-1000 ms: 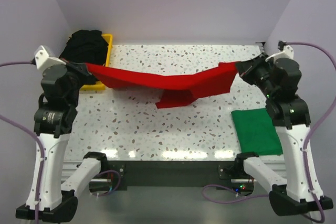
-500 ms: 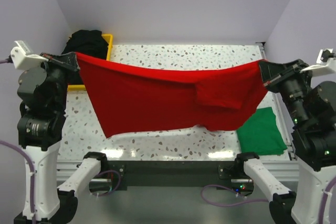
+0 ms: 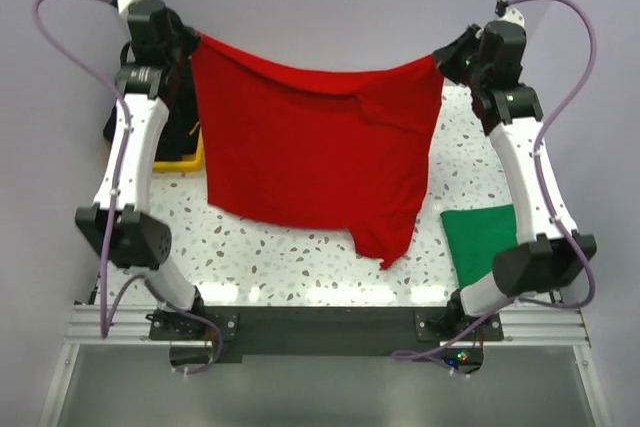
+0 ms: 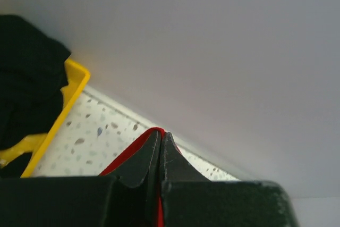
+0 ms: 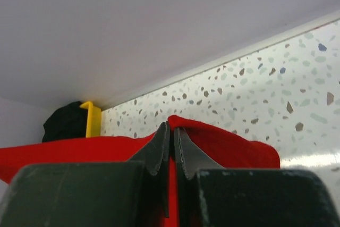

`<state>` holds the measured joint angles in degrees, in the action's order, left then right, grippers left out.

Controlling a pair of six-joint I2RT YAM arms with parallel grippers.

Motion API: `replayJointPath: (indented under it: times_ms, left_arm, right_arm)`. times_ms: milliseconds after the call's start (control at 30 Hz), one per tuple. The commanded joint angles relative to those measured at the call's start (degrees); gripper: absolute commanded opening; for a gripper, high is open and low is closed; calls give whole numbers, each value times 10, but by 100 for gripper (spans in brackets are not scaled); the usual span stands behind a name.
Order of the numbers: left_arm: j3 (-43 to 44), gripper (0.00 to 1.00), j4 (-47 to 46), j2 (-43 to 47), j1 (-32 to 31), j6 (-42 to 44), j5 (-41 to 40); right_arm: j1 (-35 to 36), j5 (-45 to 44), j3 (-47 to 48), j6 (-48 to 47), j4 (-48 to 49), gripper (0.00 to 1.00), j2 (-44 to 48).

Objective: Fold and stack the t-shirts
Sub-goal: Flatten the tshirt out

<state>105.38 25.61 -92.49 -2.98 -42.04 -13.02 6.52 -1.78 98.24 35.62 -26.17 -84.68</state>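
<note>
While it hangs in the air, red t-shirt [image 3: 310, 147]: it is spread like a curtain between the two arms above the middle of the bench [image 3: 300, 269]. Its top edge sags in the centre, one flap lies doubled over near the right side, and one point droops lowest toward the near edge. Whether that point touches the bench cannot be told.
Left jaws: pressed together on the shirt's upper left corner, with a sliver of red cloth nipped between them in the left wrist view.
Right jaws: pinching the upper right corner, with red cloth showing on both sides of the tips in the right wrist view.
Left arm [image 3: 135, 137] and right arm [image 3: 525, 167]: both stretched high toward the back wall.
Green t-shirt [image 3: 490, 247]: folded flat at the near right of the bench, beside the red shirt's lowest point.
Black t-shirts [image 4: 26, 78]: heaped in the yellow bin [image 4: 69, 94] at the far left.
Step in hand: probably laying the red shirt out flat before folding.
Doing it well: lower both corners at the same pace, keeping the top edge taut so the sag does not wrinkle. Let the hanging edge land first and drape the rest away from it. Keep both grips closed until the cloth lies flat.
Watch for: the doubled flap landing creased, or the low point falling onto the green shirt.
</note>
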Motion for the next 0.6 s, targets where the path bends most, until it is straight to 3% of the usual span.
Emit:
replayJointPath:
  times_ms: [0,33,100,300,500,567]
  left_arm:
    - [171,0,-58,-87,30,7,67]
    - [224,0,-56,-122,45,3,77]
    - [246,0,-64,-137,55,-3,105]
    - [135,0,-145,-70,94,-30,148]
    - [-34,0,-170,-10,99,-28,171]
    - [-146,0,-204,23,99,-31,185]
  right_arm:
    - [-27,12,106,19,109,0,-40]
    - [-32,16,138,23,113,0,-52]
    - [-43,30,164,33,128,0,-70]
    - [-49,28,169,24,138,0,-54]
    - [-55,42,-68,45,170,0,22]
    - [-56,42,-129,54,178,0,52]
